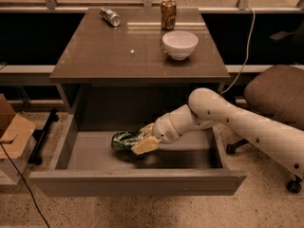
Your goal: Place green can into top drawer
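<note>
Gripper: you find the gripper [143, 137] inside the top drawer [133, 184], below the front edge of the desk [118, 51] and a little left of centre. Its two fingers are opening around the green can [122, 140], one pad above and one below.

Green can: it lies on its side between the fingers, its free end pointing toward the desk's left edge. It sits low over the drawer floor. You cannot tell whether it touches the floor yet.

Reason for hold: gripping one end leaves most of the body clear, so you can judge that the can will settle flat once let go.

Top drawer: it is pulled fully out past the front edge, which gives the arm room to reach in from the right.

Task state: judge the can to be at its place; release is not yet done.

Can count: three. One green in the drawer, one brown-orange can [168, 14] upright at the rear edge, one silver-grey can [110, 16] on its side near the rear-left corner.

Bowl count: one white bowl [180, 44], toward the right edge.

Drawer count: one open.
</note>
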`<state>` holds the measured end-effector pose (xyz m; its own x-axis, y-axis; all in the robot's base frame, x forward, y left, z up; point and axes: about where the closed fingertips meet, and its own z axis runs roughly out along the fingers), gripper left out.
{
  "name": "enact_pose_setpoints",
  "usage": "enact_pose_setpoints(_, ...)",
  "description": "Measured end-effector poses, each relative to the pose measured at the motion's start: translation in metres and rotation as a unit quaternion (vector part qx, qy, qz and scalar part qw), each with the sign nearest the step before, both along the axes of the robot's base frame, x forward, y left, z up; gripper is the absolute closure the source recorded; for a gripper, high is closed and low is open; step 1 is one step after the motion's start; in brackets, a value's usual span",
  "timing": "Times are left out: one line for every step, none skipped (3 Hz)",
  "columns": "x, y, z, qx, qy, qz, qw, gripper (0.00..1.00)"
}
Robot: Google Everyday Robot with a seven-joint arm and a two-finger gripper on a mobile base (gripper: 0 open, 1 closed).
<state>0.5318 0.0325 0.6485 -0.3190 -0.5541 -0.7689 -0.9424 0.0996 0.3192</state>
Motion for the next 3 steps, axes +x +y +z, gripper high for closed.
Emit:
enact_pose_setpoints(-0.0011, 0.0002, -0.0014, 0.0, 0.002, 0.001, 1.0, 0.31)
enact_pose_setpoints(-0.002, 0.0021, -0.0021, 0.0, 0.003, 0.003, 1.0, 0.07)
enact_pose_setpoints(-0.0026, 0.0033, -0.0026, 0.0, 0.004, 0.005, 1.0, 0.0)
